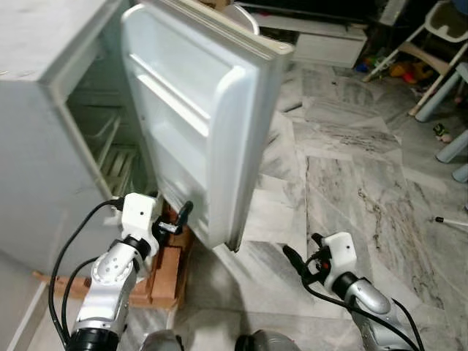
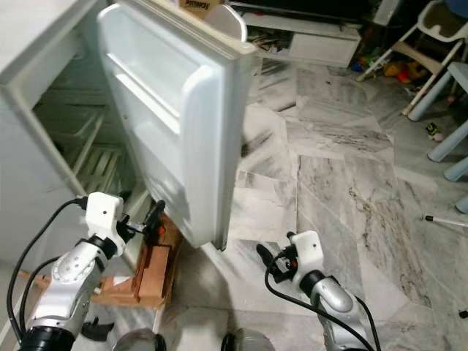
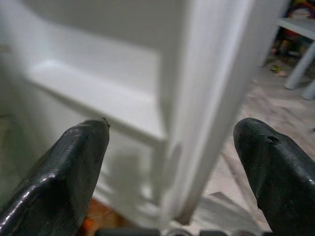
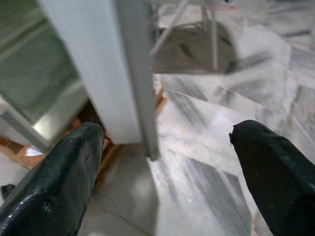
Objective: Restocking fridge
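Ahead, open fridge door between hands.

Grey marble floor (toys beyond)

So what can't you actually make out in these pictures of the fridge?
- Fridge interior: in the eye views the open door and the cabinet wall hide most of it; whether any food is inside cannot be told.
- Cardboard box behind the door: cut off by the top edge in the right eye view, print unreadable.
- Toys by the far chair: too small to identify.
- Door shelves: blurred in the left wrist view.
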Motion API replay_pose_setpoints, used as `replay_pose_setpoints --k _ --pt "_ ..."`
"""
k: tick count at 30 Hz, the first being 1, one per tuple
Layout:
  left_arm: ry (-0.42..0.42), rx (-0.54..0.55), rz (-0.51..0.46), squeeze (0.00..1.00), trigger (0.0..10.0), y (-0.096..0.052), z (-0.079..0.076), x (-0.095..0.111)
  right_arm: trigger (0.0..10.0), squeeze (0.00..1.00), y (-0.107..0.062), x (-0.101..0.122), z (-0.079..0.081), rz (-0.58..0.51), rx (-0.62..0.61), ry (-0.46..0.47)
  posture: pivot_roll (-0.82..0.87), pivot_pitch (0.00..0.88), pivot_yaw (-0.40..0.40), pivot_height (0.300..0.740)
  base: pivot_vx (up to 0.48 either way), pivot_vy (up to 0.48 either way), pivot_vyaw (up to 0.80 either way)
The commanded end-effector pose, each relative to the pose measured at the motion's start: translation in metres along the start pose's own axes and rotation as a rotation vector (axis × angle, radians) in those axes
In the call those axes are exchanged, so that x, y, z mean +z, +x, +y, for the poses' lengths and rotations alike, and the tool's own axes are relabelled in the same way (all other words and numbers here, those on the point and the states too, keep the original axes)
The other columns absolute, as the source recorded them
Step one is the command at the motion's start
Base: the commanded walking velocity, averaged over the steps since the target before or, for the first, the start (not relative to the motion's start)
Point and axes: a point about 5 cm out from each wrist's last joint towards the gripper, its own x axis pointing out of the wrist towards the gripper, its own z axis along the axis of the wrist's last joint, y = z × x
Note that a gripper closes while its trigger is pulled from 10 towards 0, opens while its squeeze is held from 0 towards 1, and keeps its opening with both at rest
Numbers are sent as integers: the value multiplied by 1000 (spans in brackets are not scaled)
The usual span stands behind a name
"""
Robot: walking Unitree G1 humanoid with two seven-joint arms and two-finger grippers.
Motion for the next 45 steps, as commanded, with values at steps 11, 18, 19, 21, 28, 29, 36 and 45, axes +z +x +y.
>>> replay_pose_setpoints --k 11,18,19,21,28,29,36,45 --pt "41 -60 -8 0 10000 18 -10 6 10000 0 7 4 -4 -27 -4 -32 95 34 -67 740 335 -334 0" --pt "91 -21 -23 0 10000 45 0 20 10000 0 10 5 0 -41 -5 -39 83 32 -64 740 444 0 0" --pt "91 -15 -25 0 10000 48 1 22 10000 0 10 4 0 -43 -6 -40 81 31 -62 740 461 0 0" --pt "106 -5 -28 0 10000 55 3 27 10000 0 10 4 1 -44 -8 -41 78 30 -61 740 461 0 0" --pt "149 -107 -63 0 10000 82 -25 44 10000 0 10 -2 1 -36 -26 -34 65 30 -53 740 462 0 0" --pt "156 -141 -69 0 10000 85 -34 46 10000 0 11 -3 1 -31 -28 -32 65 30 -53 740 465 0 0" --pt "171 -268 -116 0 10000 92 -65 51 10000 0 10 -11 -2 0 -46 -24 56 29 -49 740 230 0 0" --pt "132 -21 -61 0 10000 53 1 25 10000 0 5 -18 -9 6 -85 -47 83 50 -50 740 0 0 0"
